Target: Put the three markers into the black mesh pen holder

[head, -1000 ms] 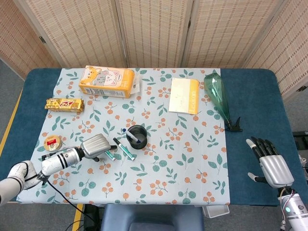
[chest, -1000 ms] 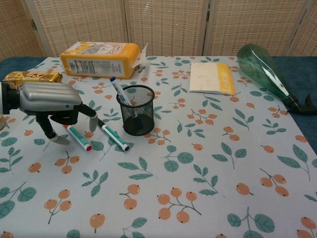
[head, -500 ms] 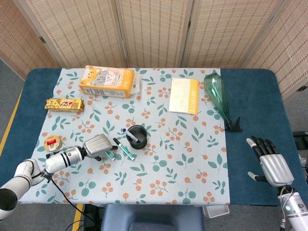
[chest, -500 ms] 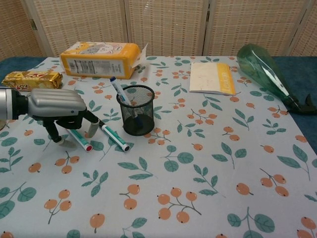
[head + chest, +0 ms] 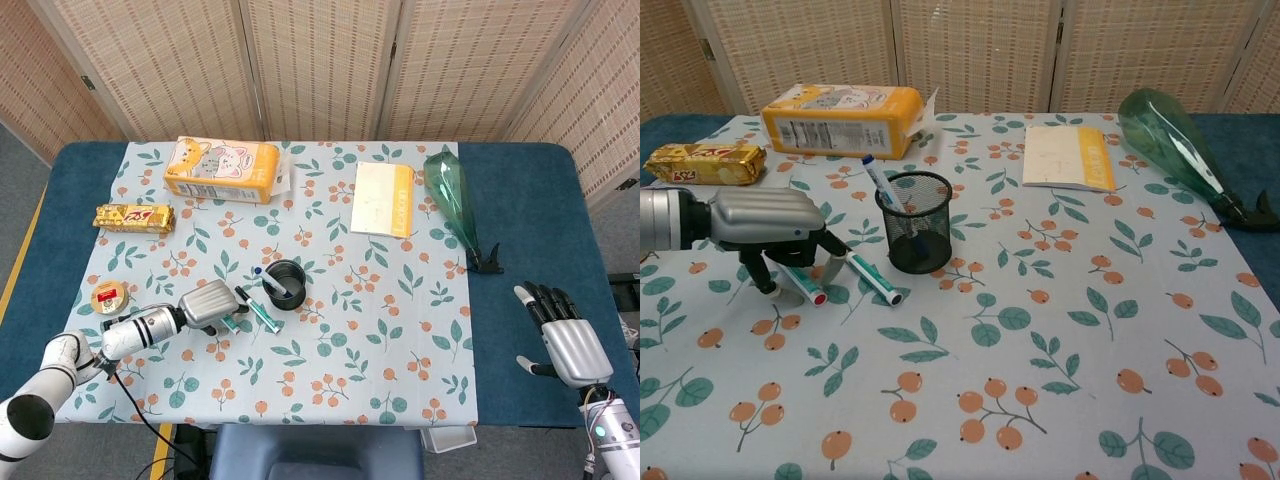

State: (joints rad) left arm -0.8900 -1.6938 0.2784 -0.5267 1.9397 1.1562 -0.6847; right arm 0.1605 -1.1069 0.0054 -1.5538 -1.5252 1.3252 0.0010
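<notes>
The black mesh pen holder [image 5: 286,283] [image 5: 919,222] stands on the floral cloth with one blue-capped marker [image 5: 269,284] [image 5: 878,181] leaning in it. Two green-and-white markers lie just left of it: a red-tipped one [image 5: 800,283] [image 5: 231,321] and a dark-tipped one [image 5: 872,278] [image 5: 259,309]. My left hand [image 5: 205,305] [image 5: 770,225] hovers over the red-tipped marker, its fingers [image 5: 761,277] pointing down on either side of it and holding nothing. My right hand [image 5: 565,340] hovers open with fingers spread, off the cloth at the far right.
An orange tissue pack [image 5: 221,168] and a gold snack bar [image 5: 134,218] lie at the back left. A small round tin [image 5: 108,297] sits by my left arm. A yellow notebook [image 5: 384,199] and a green bottle [image 5: 454,200] lie at the back right.
My left hand has slid right and lowered, so its fingers now straddle the red-tipped marker. The markers, holder and right hand have not moved.
</notes>
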